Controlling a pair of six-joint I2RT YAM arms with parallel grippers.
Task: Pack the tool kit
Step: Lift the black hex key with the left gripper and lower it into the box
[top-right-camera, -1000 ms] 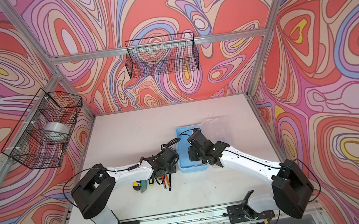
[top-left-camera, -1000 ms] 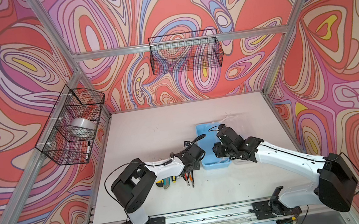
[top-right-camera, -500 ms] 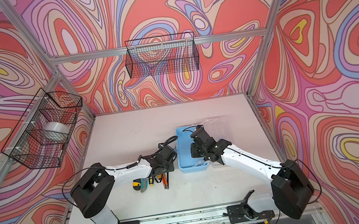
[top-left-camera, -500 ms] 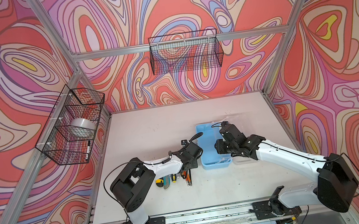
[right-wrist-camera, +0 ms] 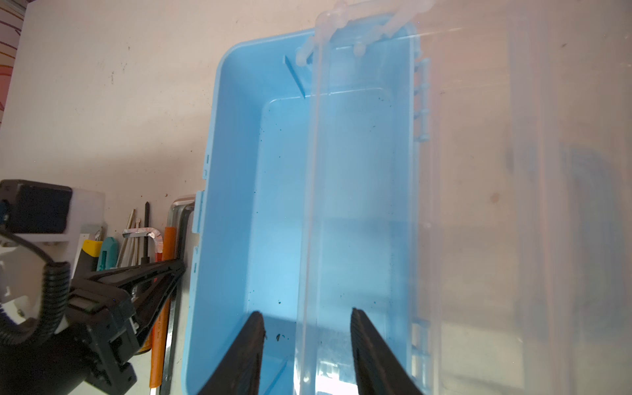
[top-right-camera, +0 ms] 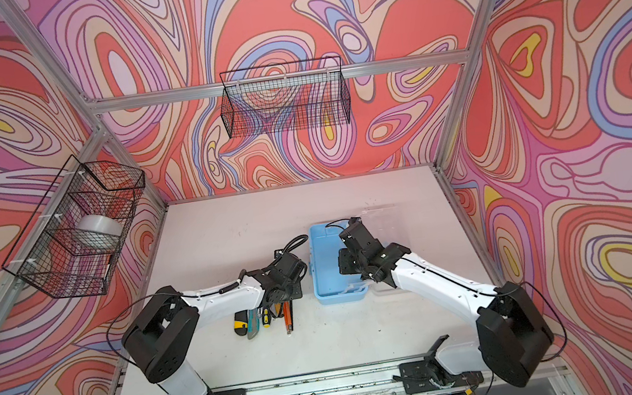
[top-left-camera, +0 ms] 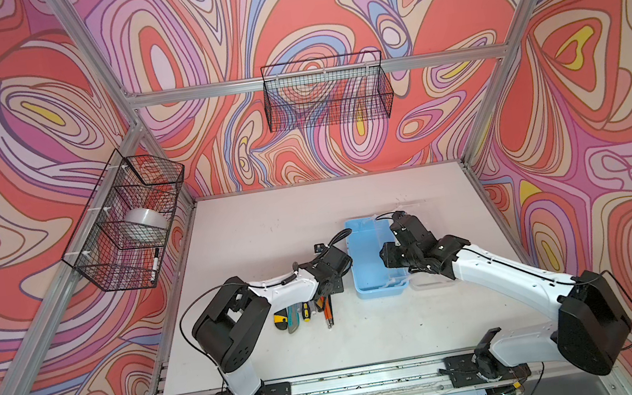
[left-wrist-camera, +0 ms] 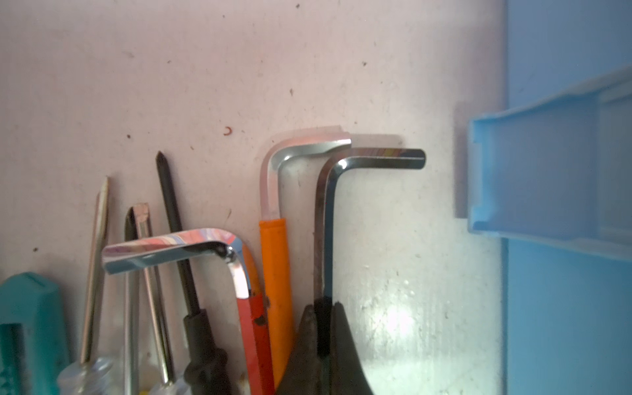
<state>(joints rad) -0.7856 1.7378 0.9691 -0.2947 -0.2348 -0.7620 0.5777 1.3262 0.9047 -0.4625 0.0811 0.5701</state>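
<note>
Tool kit case point(top-left-camera: 368, 266) lies just right of your left gripper point(left-wrist-camera: 323, 306), clamped on a hex key point(left-wrist-camera: 325, 222); right gripper point(right-wrist-camera: 305, 311) open.

Left claw point(left-wrist-camera: 323, 307) tighter on hex key point(left-wrist-camera: 325, 222)

Black wire basket point(top-left-camera: 98, 214) on left wall: white bowl in middle compartment, black-and-white marker point(top-left-camera: 154, 265) in the near one. Long black wire basket point(top-left-camera: 327, 98) on aluminium back rail point(top-left-camera: 199, 93). White tabletop point(top-left-camera: 267, 222), swirly multicoloured walls point(top-left-camera: 321, 9).
</note>
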